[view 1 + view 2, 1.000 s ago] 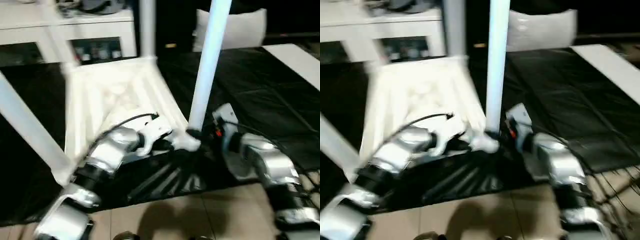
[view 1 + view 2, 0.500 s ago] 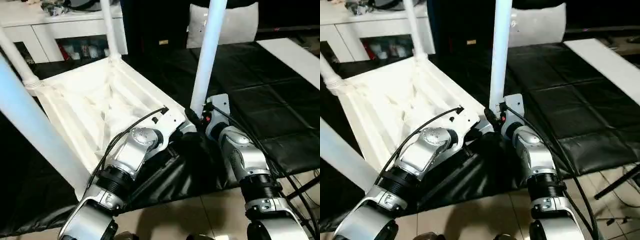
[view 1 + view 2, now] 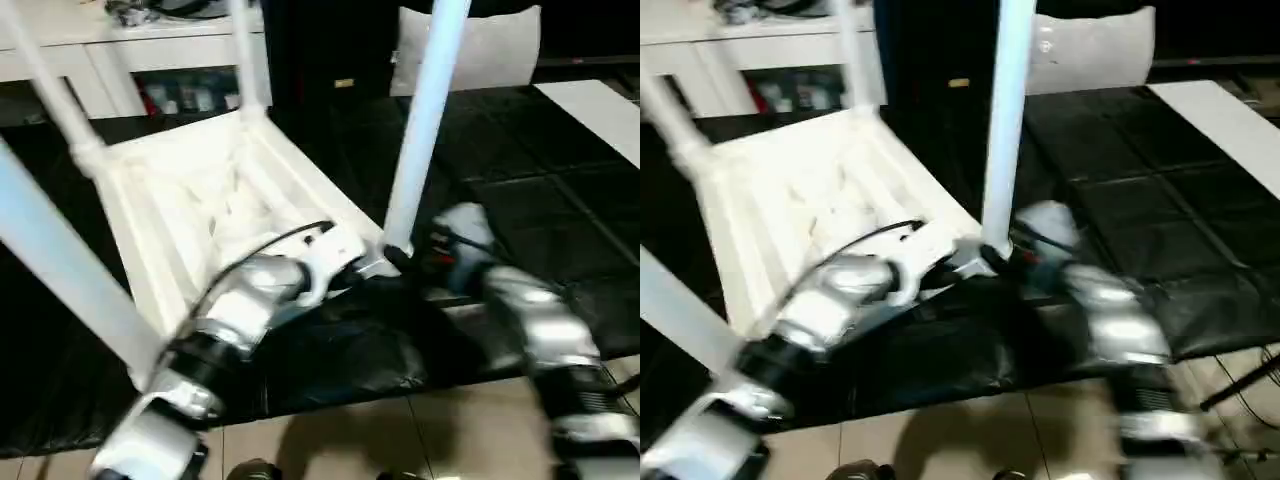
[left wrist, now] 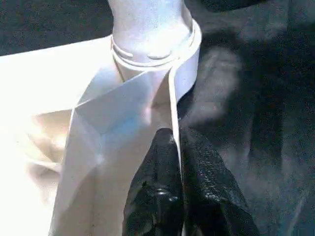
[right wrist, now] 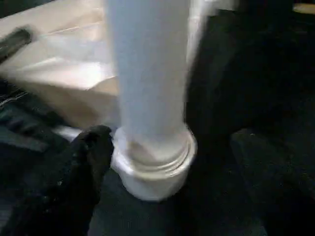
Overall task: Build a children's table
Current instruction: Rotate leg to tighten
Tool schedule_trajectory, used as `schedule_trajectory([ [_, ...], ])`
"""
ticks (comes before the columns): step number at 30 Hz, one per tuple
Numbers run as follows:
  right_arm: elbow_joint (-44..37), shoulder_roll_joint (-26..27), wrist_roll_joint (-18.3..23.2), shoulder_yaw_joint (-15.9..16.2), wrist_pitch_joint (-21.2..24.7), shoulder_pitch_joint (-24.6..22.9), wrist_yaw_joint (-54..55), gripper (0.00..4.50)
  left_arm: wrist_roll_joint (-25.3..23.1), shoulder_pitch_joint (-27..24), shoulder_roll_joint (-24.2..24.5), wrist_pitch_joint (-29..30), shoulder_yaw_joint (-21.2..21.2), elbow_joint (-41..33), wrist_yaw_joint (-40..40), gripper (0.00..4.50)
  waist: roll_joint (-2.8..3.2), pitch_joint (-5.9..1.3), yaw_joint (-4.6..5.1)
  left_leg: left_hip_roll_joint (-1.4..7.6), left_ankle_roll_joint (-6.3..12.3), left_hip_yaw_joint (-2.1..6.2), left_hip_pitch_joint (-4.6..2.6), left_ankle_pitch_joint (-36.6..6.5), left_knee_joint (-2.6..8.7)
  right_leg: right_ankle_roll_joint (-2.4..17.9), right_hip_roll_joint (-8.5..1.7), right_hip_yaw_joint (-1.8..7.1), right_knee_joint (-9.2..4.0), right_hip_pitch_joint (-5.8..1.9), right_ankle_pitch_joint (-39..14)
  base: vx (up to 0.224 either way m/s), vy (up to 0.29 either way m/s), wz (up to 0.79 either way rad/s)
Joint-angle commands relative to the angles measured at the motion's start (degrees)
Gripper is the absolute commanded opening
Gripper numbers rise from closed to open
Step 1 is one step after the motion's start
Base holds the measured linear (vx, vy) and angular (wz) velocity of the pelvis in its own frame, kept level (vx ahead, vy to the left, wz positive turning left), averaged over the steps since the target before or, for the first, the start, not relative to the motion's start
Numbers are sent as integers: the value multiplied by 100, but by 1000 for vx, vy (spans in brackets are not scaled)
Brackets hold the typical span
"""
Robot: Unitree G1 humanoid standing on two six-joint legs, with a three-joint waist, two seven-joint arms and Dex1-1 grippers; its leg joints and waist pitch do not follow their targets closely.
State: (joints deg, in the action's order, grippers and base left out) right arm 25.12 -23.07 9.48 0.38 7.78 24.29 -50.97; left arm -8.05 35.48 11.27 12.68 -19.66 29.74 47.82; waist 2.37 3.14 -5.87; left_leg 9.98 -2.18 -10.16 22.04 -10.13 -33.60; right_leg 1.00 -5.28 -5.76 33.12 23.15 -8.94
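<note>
The children's table (image 3: 220, 200) lies upside down on a black mat (image 3: 520, 180), ribbed underside up, with several white legs standing in its corner sockets. The near right leg (image 3: 420, 130) rises from its round socket (image 5: 157, 162). My left gripper (image 4: 176, 135) is shut on the thin rim of the tabletop right beside that socket. My right gripper (image 3: 405, 262) is at the base of the same leg, open. One of its black fingers (image 5: 91, 157) stands beside the socket collar, and the leg is not clamped.
A white cabinet (image 3: 150, 60) with dark compartments stands behind the table. A white cushion (image 3: 490, 50) and a white board (image 3: 600, 110) lie at the back right. Tiled floor (image 3: 350, 440) begins at the mat's near edge. A long leg (image 3: 60, 270) slants across the left.
My right gripper has opened off the near right leg's base and its arm has drawn back to the right. The left gripper stays clamped on the rim. The camera has shifted.
</note>
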Motion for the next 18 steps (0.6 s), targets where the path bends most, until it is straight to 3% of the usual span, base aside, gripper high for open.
schedule_trajectory([
  [1,-267,-301,84,179,-55,-73,-751,446,-103,-4,245,-488,-356,163,583,0,-66,-373,-34,333,501,120,-88,-1325,390,1030,-410,288,-404,-317,-1554,0,0,0],
  [9,-422,-709,406,382,-174,-136,-1937,446,-3,-26,832,-1436,-776,86,2007,0,-41,-393,-163,386,519,110,-118,-1264,382,1224,-415,298,-344,-286,-1338,0,0,0],
  [10,-424,-715,414,389,-173,-135,-1978,419,9,-21,843,-1469,-782,97,2056,0,-39,-393,-200,394,503,105,-125,-1269,382,1251,-421,303,-332,-281,-1311,0,0,0],
  [13,-537,-738,547,473,-9,-152,-2317,409,122,-54,1001,-1647,-933,11,2600,0,-33,-390,-261,398,432,108,-139,-1344,396,1267,-426,304,-329,-277,-1367,0,0,0],
  [18,-620,-735,630,600,21,-167,-2570,363,146,-82,1087,-1824,-1033,-33,2905,0,-49,-384,-298,406,373,103,-142,-1376,404,1264,-449,320,-325,-269,-1416,0,0,0],
])
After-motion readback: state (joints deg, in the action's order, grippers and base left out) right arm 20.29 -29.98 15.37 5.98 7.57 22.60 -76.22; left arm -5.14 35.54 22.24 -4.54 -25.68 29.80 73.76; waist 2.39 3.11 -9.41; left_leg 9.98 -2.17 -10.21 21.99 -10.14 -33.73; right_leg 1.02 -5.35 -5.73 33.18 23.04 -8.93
